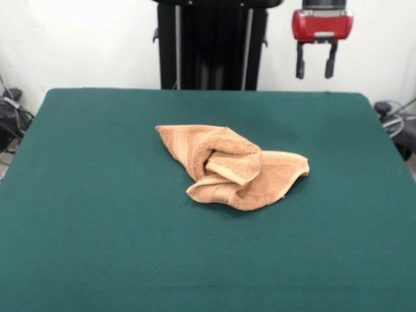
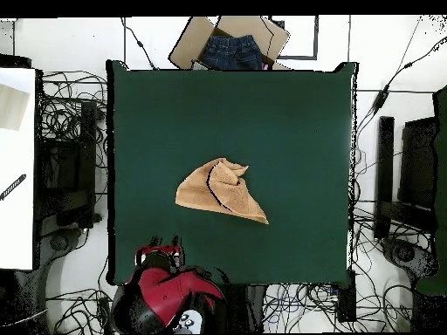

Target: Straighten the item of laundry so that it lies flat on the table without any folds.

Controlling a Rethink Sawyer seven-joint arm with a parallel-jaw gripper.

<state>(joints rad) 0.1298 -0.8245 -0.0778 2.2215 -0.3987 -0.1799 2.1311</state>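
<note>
The fingers (image 1: 315,67) are hanging spread apart, two dark prongs pointing down with a clear gap between them and nothing held, below a red wrist housing. In the front view they are hovering above the far edge of the desk (image 1: 84,214), toward its right side, well apart from the towel (image 1: 231,167). From overhead, the red and black arm (image 2: 166,292) is sitting at the desk's bottom edge near the left corner, with the fingers just over the green surface.

The towel is lying near the middle of the dark green desk, bunched and folded over on itself. In the front view one corner is pointing to the upper left, a rolled fold is curling up at the centre, and a flatter flap is reaching out to the right. From overhead it is forming a rough triangle, its longest point aiming toward the lower right.

Beyond the desk's top edge in the overhead view, a cardboard box (image 2: 271,39) is holding blue denim clothing (image 2: 231,52).
</note>
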